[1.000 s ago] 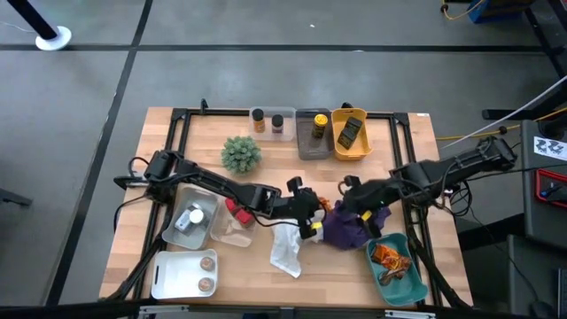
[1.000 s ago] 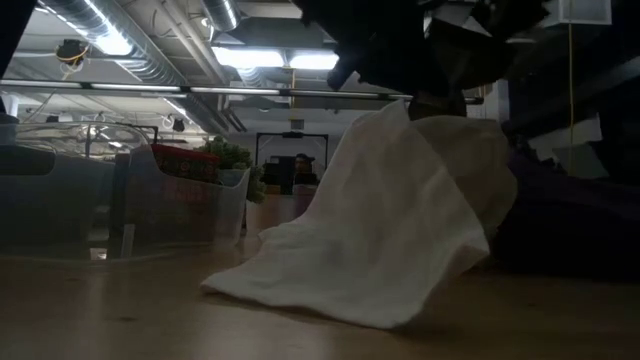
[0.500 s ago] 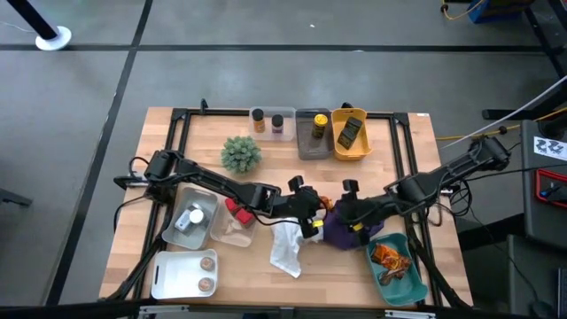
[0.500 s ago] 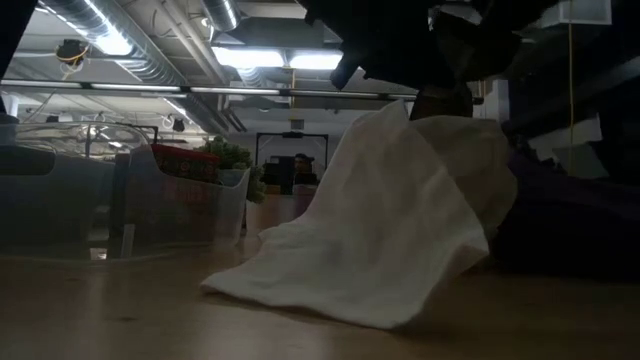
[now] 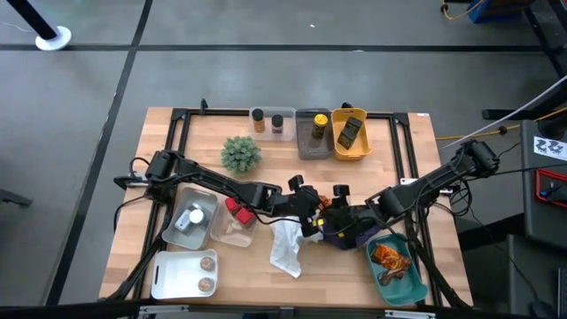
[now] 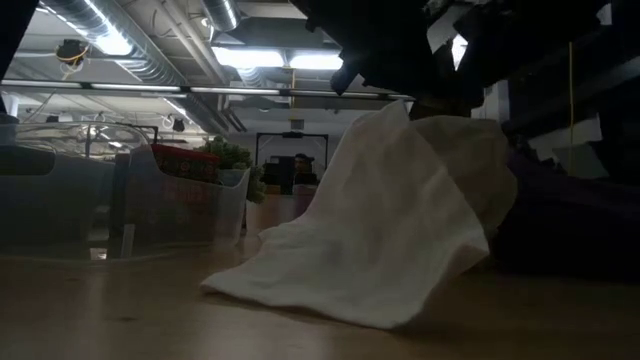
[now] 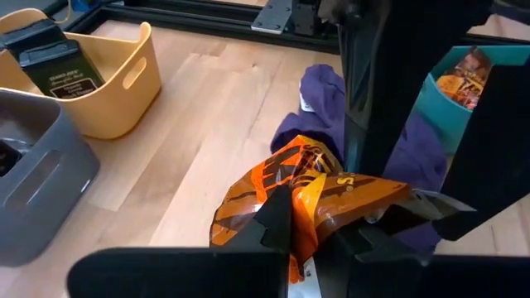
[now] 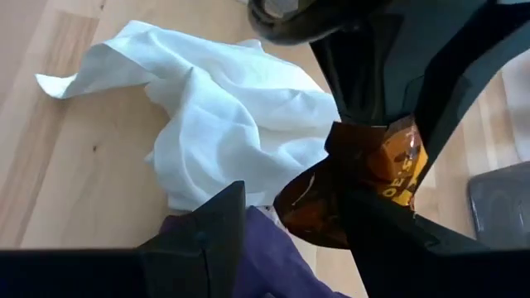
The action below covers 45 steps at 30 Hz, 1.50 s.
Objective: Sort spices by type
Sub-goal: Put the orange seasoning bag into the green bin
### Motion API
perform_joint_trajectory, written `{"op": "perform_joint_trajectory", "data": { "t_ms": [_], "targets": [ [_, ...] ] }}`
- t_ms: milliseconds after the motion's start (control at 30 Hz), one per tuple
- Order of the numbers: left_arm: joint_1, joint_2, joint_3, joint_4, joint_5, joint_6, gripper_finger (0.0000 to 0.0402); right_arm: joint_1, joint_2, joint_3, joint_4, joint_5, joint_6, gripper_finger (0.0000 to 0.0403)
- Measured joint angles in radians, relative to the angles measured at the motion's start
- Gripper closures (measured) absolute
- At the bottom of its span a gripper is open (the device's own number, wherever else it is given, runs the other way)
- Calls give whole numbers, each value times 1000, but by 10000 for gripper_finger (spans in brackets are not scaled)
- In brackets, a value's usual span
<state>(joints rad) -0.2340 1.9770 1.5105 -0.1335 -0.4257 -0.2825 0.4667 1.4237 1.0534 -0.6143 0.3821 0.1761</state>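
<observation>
Foil packet (image 7: 308, 197) pinched by left hand (image 7: 310, 240), right hand (image 8: 294, 219) alongside.

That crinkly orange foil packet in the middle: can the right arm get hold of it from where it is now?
Probably yes. The left gripper holds the orange foil packet up over the purple cloth, and the right gripper is right beside it with open jaws around the packet's free end; nothing lies between.

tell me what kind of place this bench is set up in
Probably an industrial-style lab or workshop. The low view shows exposed silver ceiling ducts and long strip lights over an open room. The high view shows a light wooden table inside a black metal frame, standing on a grey concrete floor.
</observation>
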Motion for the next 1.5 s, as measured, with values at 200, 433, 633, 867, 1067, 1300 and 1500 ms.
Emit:
{"op": "perform_joint_trajectory", "data": {
  "t_ms": [200,433,633,867,1067,1300,1500],
  "targets": [
    [-1,0,2,-53,10,-30,389,-1,-4,17,-20,-37,2,207],
    [-14,-4,3,-127,22,-102,382,-2,-6,97,-117,-31,18,207],
    [-22,-4,3,-124,53,-139,389,-2,-6,107,-132,-78,91,207],
    [-21,-3,3,-108,52,-133,382,-2,-5,103,-177,-121,91,207],
    [-25,-3,3,-108,55,-133,389,-2,2,82,-199,-57,26,207],
    [-36,-3,2,-69,60,-121,382,-2,2,82,-191,-34,6,207],
    [-45,-2,2,0,89,-82,388,-1,23,82,-148,-81,-21,207]
  ]
}}
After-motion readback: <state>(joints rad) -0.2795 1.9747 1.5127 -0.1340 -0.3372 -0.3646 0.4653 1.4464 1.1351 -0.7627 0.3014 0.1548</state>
